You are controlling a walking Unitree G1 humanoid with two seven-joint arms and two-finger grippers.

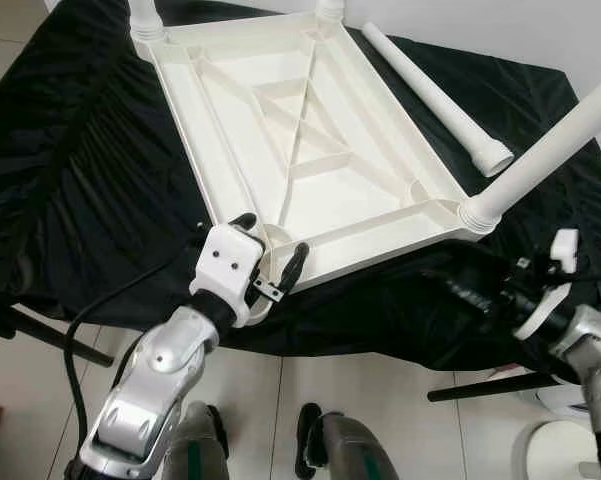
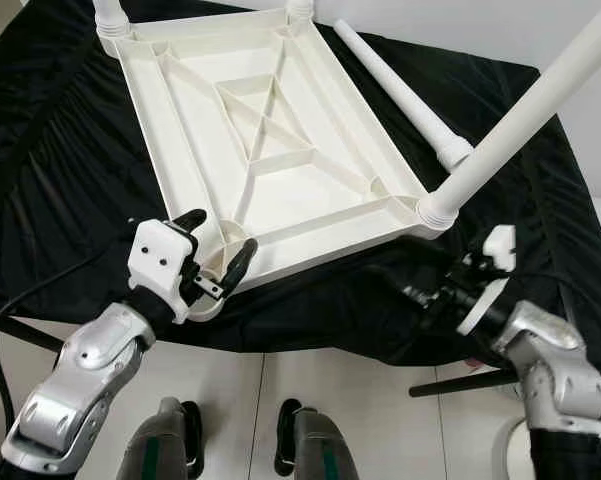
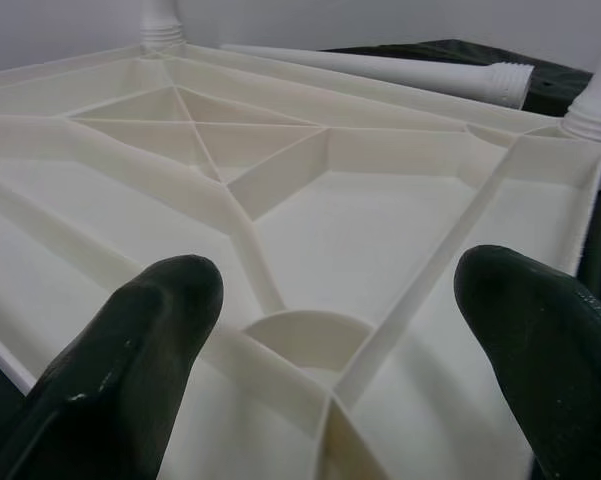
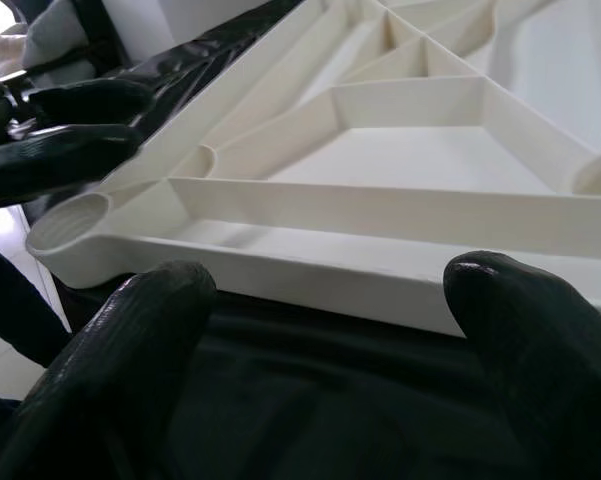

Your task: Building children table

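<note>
- Tabletop (image 1: 310,150), white plastic, lay upside down on a black cloth (image 1: 70,170) with its ribbed underside facing up; its near edge ran just inside the cloth's near edge.
- Three legs stood in the tabletop's corner sockets: two at the far corners, cut off by the top of the frame (image 1: 145,15) (image 1: 330,8), and one at the near right corner (image 1: 550,150), rising tilted out to the right.
- A loose leg (image 1: 435,95) lay flat on the cloth just beside the tabletop's right edge, its threaded end pointing toward the near right corner, apart from the standing leg.
- The near left corner socket (image 3: 310,340) of the tabletop was empty, a round cup with ribs meeting at it.
- The left gripper (image 1: 270,255) sat at that near left corner, its fingers (image 3: 140,350) spread apart past the socket with ribs between them and nothing held.
- The right gripper (image 4: 330,330) hung low off the tabletop's near edge, close to the near right corner, fingers (image 4: 530,340) apart and empty, pointing along the edge over the cloth.
- From the right wrist, the left gripper's dark fingers (image 4: 60,140) showed beyond the empty socket at the far end of the near edge.
- Bare cloth lay to the left of the tabletop, and tiled floor (image 1: 370,380) lay open below the cloth's near edge.
- A black bar (image 1: 490,385) stuck out from under the cloth near the right arm.
</note>
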